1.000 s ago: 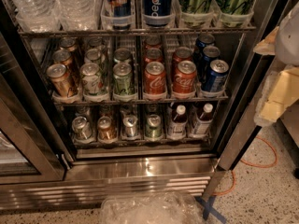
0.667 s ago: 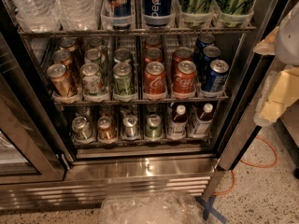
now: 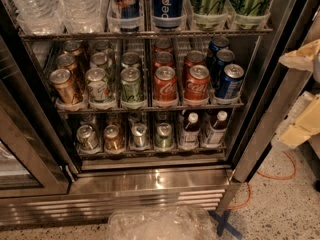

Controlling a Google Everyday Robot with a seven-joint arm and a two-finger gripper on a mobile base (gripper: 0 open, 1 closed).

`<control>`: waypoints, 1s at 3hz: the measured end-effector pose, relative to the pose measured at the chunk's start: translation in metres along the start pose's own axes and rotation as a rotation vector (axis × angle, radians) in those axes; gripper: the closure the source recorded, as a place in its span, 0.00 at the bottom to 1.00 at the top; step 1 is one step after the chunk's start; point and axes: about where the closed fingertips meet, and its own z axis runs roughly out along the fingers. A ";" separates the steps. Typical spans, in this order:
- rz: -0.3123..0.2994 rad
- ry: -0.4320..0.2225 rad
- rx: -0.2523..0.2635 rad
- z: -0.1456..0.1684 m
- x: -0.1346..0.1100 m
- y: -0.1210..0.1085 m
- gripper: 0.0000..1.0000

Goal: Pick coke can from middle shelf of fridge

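The fridge (image 3: 150, 181) stands open in front of me. Its middle shelf (image 3: 150, 105) holds rows of cans. Two red coke cans stand at the front of the shelf, one (image 3: 165, 85) at the centre and one (image 3: 197, 83) just to its right, with more red cans behind them. Bronze cans (image 3: 65, 86) and green-and-white cans (image 3: 131, 84) fill the left rows, and dark blue cans (image 3: 229, 81) the right row. My gripper (image 3: 300, 129), cream-coloured, is at the right edge of the view. It is outside the fridge, right of the door frame, well apart from the cans.
The top rack holds water bottles (image 3: 75, 6), a tall Pepsi can (image 3: 168, 4) and green bottles (image 3: 250, 1). The bottom rack holds cans and brown bottles (image 3: 189, 130). A steel door frame (image 3: 265, 119) slants down on the right. A crumpled plastic bag (image 3: 160, 224), blue tape (image 3: 226, 224) and an orange cable (image 3: 272, 176) lie on the floor.
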 end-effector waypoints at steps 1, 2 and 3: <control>0.078 -0.134 0.072 0.003 0.001 0.025 0.00; 0.081 -0.248 0.128 0.029 -0.005 0.047 0.00; 0.104 -0.339 0.186 0.067 0.000 0.056 0.00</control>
